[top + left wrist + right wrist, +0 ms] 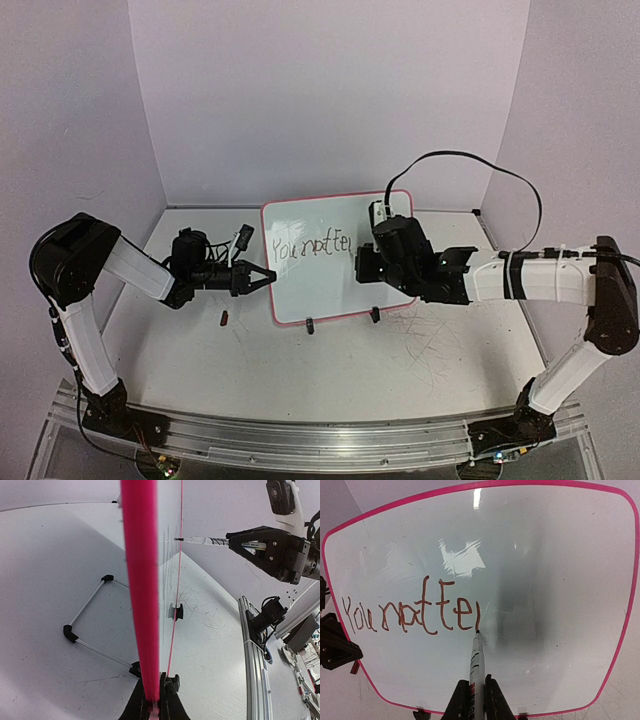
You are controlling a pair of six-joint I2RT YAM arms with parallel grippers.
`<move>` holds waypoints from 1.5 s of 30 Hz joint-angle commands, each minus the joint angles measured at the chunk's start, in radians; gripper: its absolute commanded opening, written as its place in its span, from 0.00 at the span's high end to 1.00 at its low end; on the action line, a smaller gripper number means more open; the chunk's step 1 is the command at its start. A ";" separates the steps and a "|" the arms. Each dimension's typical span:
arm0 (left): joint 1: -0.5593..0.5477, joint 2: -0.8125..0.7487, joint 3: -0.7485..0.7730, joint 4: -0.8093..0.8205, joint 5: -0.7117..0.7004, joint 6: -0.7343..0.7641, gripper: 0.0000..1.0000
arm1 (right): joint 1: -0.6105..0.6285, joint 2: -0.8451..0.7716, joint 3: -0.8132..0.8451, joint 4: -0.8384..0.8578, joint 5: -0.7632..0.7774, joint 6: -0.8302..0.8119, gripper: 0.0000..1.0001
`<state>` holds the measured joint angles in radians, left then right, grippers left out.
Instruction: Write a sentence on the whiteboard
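From above, we see the small rectangular whiteboard, with rounded corners and a thin pink rim, standing tilted at the middle of the scuffed white tabletop. It is propped on two small black clip feet. The sentence, one line of thin reddish-brown handwriting, runs from the board's left edge to about its middle. The black left gripper is pressed together on the board's left rim. The white-and-black right arm reaches in front of the board's right half, and a thin black cable loops above it. A small dark red piece lies on the tabletop near the board's lower left corner.

In the left wrist view, we meet the rim edge-on as a smooth pink band rising from between the fingers that pinch it. On the board's back side, a wire stand of thin metal rods and black corner pieces rests on the tabletop. On the face side, the right gripper holds a slim white marker level, its dark tip touching the board.

In the right wrist view, we find the glossy face streaked with reflections. The writing reads roughly "You matter", with the last letter a bare stroke. The marker is clamped between two black fingers, its tip at the foot of that stroke.
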<state>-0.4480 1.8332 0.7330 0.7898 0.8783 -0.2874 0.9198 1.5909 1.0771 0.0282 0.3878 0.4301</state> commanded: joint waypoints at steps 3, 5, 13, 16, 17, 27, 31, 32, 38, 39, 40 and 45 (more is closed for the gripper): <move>-0.004 -0.007 0.027 -0.040 -0.062 0.042 1.00 | -0.002 0.003 0.048 0.017 0.057 -0.018 1.00; -0.005 -0.008 0.026 -0.040 -0.062 0.042 1.00 | -0.003 0.005 0.053 0.019 0.059 -0.025 1.00; -0.004 -0.007 0.026 -0.040 -0.062 0.043 1.00 | -0.012 0.017 0.070 0.029 0.059 -0.038 1.00; -0.004 -0.007 0.026 -0.040 -0.062 0.044 1.00 | -0.013 0.019 0.075 0.030 0.064 -0.040 1.00; -0.004 -0.008 0.026 -0.040 -0.062 0.044 1.00 | -0.014 0.020 0.076 0.032 0.066 -0.040 1.00; -0.004 -0.008 0.027 -0.041 -0.064 0.044 1.00 | -0.015 0.007 0.077 0.025 0.114 -0.029 1.00; -0.004 -0.007 0.026 -0.041 -0.063 0.044 1.00 | -0.014 -0.016 0.067 0.012 0.115 -0.021 1.00; -0.004 -0.008 0.026 -0.041 -0.063 0.044 1.00 | -0.013 -0.029 0.060 0.009 0.105 -0.021 1.00; -0.004 -0.004 0.028 -0.042 -0.066 0.043 1.00 | -0.013 -0.142 -0.025 0.083 0.014 -0.063 1.00; -0.004 -0.003 0.030 -0.042 -0.066 0.042 1.00 | -0.013 -0.147 -0.034 0.083 0.021 -0.066 1.00; -0.004 -0.002 0.030 -0.043 -0.066 0.042 1.00 | -0.013 -0.150 -0.040 0.080 0.026 -0.068 1.00; -0.006 -0.007 0.024 -0.042 -0.076 0.043 1.00 | -0.017 -0.161 -0.064 0.071 0.025 -0.072 1.00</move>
<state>-0.4480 1.8332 0.7330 0.7898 0.8784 -0.2867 0.9085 1.4508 1.0373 0.0725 0.4185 0.3751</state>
